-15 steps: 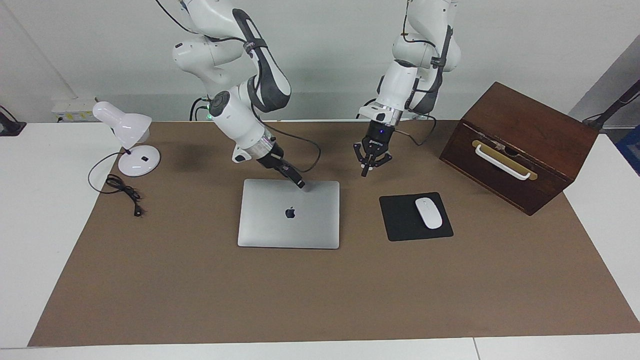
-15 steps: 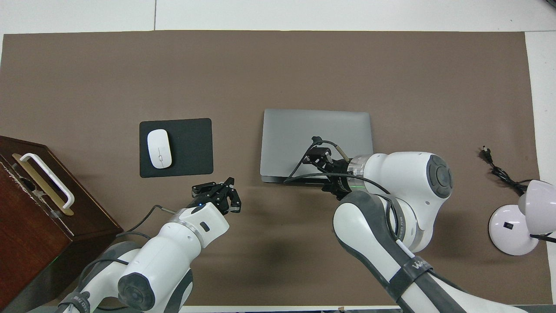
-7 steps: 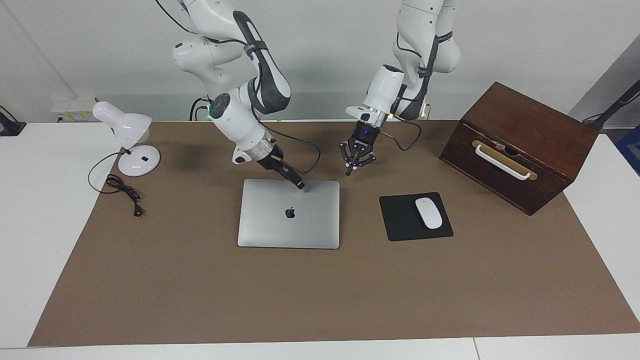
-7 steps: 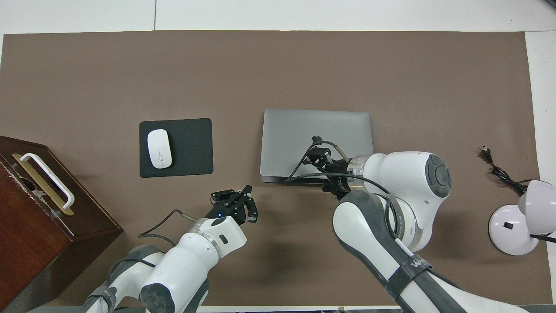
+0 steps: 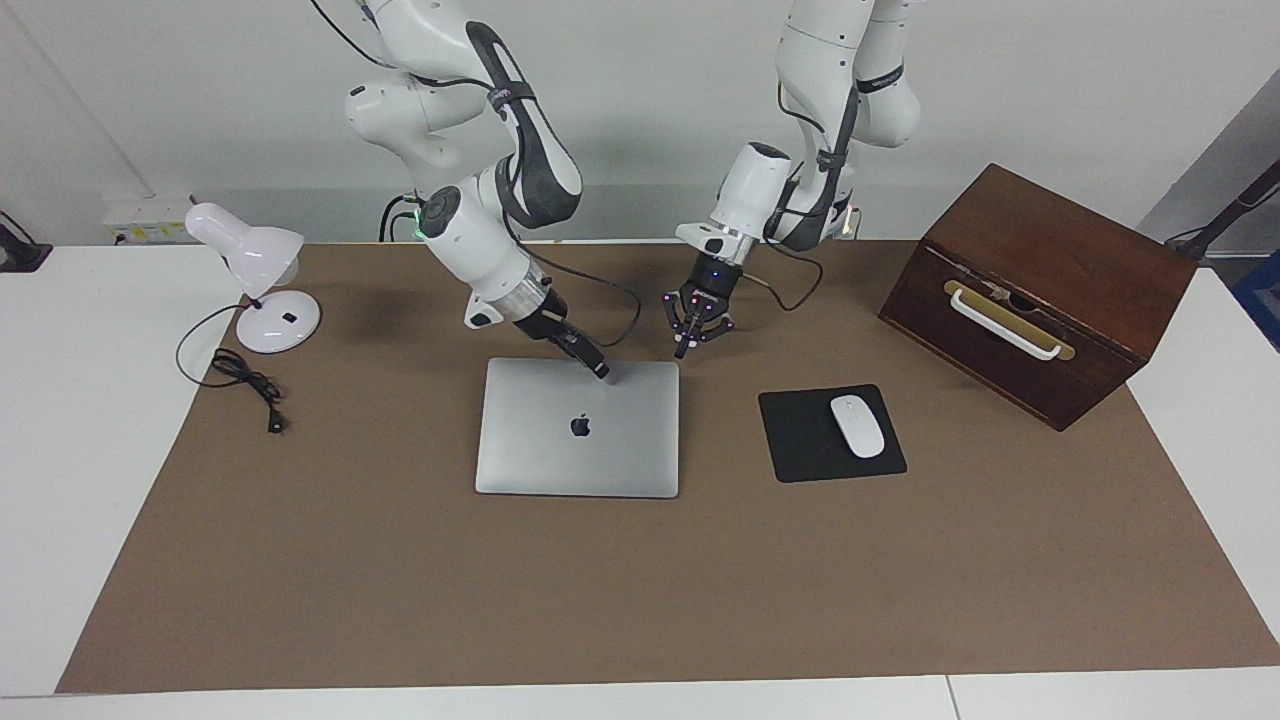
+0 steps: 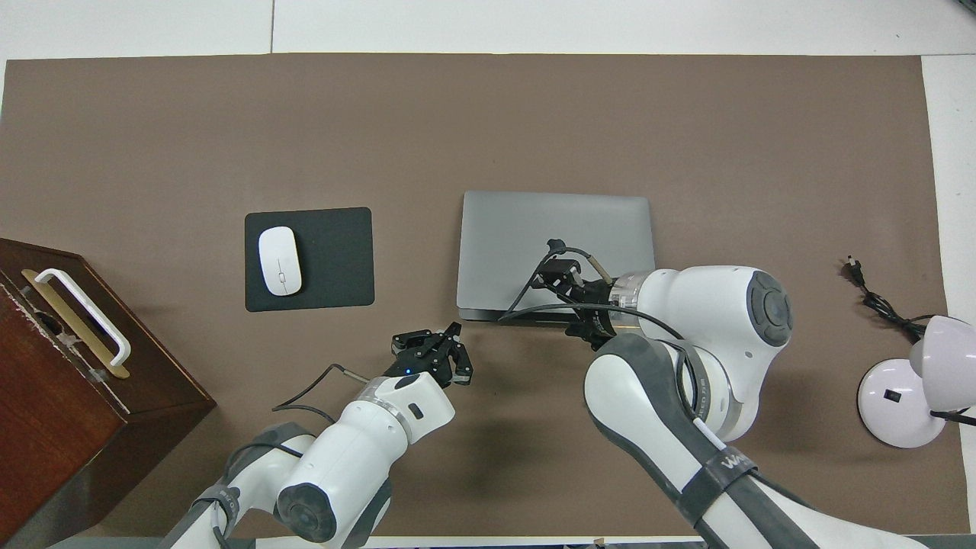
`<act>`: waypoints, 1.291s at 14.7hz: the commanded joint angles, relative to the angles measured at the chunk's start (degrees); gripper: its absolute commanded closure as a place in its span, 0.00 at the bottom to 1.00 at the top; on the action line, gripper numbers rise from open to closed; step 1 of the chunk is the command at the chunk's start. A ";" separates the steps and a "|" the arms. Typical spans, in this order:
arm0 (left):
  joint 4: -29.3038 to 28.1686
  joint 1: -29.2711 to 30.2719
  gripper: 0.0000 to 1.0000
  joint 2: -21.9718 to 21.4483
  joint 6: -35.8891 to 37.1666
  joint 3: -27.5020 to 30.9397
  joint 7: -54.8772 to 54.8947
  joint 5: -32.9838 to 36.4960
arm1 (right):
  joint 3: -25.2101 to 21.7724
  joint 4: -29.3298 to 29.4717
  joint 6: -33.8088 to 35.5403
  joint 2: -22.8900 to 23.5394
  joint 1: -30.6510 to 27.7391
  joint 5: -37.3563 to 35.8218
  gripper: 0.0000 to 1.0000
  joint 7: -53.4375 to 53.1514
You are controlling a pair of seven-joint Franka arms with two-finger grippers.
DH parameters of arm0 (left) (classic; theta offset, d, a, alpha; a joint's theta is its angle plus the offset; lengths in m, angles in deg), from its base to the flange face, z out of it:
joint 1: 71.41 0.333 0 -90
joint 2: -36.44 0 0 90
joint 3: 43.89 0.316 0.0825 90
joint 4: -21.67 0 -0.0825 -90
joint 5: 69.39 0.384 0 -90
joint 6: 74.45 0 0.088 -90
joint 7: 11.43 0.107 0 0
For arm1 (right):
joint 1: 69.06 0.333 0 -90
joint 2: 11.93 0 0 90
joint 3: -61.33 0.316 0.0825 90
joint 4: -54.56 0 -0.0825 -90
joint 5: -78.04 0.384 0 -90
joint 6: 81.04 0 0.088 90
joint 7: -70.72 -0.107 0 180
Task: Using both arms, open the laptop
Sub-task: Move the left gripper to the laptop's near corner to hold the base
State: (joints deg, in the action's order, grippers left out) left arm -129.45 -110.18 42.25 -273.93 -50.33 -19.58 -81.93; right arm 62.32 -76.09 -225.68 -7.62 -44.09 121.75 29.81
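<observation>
The silver-grey laptop [image 5: 560,450] [image 6: 534,221] lies closed and flat on the brown mat, logo up. My right gripper [image 5: 602,370] [image 6: 555,268] comes down at a slant, and its tip hangs above the lid by the edge nearest the robots; it is open and holds nothing. My left gripper [image 5: 682,350] [image 6: 455,330] points down with its fingertips together. It hangs just above the mat beside the laptop's nearest corner at the left arm's end, apart from the laptop.
A white mouse [image 5: 858,426] sits on a black mouse pad [image 5: 800,440] beside the laptop, toward the left arm's end. A dark wooden box [image 5: 1040,290] with a white handle stands at that end. A white desk lamp [image 5: 262,290] and its cable [image 5: 245,385] are at the right arm's end.
My left gripper has swung from near the mouse pad toward the laptop's corner, staying shut. The right gripper and the laptop have not moved.
</observation>
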 commanded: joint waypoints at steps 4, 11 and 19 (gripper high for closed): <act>4.95 -0.17 1.00 5.08 -1.35 0.89 0.42 -1.17 | 0.07 -0.39 -1.00 -0.19 -0.09 1.65 0.00 2.41; 6.45 0.01 1.00 6.49 -1.35 1.16 0.77 -1.08 | 0.07 -0.39 -1.00 -0.19 -0.09 1.65 0.00 2.50; 10.14 0.27 1.00 10.97 -1.35 1.33 1.30 -0.90 | 0.07 -0.30 -1.17 -0.19 -0.09 1.65 0.00 2.50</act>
State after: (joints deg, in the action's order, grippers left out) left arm -121.24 -110.00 51.03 -273.97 -49.06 -19.52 -81.99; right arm 62.32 -76.09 -225.68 -7.62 -44.09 121.75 29.86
